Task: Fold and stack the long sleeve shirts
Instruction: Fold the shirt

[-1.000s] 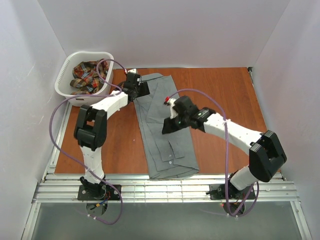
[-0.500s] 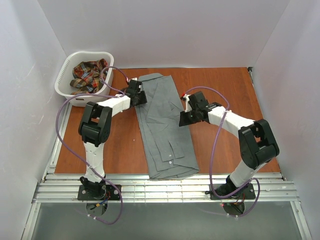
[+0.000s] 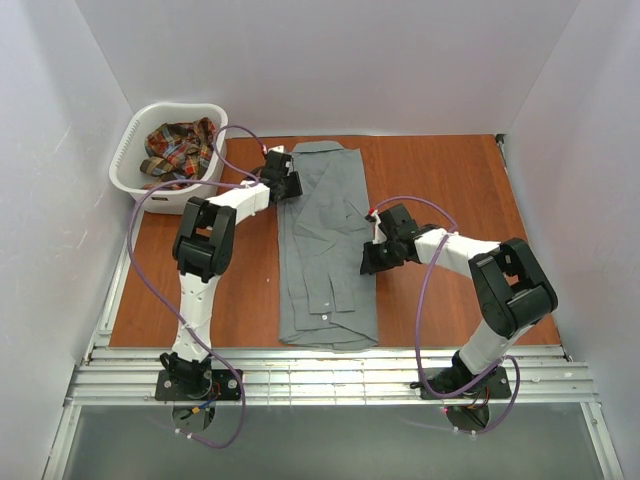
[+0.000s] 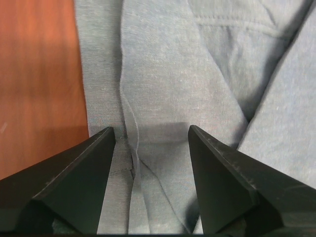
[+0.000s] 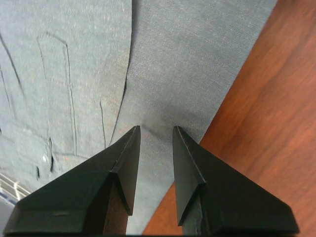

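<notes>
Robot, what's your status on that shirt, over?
Left gripper open on grey shirt. Right gripper nearly closed at its edge, grip unclear. Plaid shirt in basket. Nothing blocking.

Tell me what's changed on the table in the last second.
The right jaws pulled back from the middle of the grey shirt to its right edge, narrowing. The left jaws stayed open at its far left corner. The shirt swung straighter, its bottom end shifting left. The basket and plaid shirt stayed put.
</notes>
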Action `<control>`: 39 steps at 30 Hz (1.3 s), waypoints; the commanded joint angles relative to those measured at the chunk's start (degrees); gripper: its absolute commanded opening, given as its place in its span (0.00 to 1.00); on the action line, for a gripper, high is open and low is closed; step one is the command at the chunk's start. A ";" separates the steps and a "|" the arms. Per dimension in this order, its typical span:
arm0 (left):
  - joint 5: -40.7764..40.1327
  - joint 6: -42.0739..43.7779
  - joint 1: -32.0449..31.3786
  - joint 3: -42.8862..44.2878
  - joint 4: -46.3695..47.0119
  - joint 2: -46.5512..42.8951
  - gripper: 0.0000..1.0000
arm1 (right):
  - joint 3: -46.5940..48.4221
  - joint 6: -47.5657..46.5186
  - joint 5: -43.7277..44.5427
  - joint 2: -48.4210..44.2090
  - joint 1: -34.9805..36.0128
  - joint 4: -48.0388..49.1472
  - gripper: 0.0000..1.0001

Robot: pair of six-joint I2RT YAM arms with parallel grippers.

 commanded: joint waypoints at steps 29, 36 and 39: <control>19.09 -18.05 -2.65 -53.20 -17.78 -61.94 0.81 | -17.37 12.29 -1.44 -27.45 3.44 -8.21 0.44; 21.31 -19.73 -3.61 -59.63 -15.50 -61.70 0.68 | -19.14 15.02 -1.53 -25.18 6.43 -2.76 0.39; 22.71 -19.99 -4.23 -59.29 -13.74 -58.36 0.57 | -18.71 15.37 -1.53 -23.24 6.69 0.06 0.33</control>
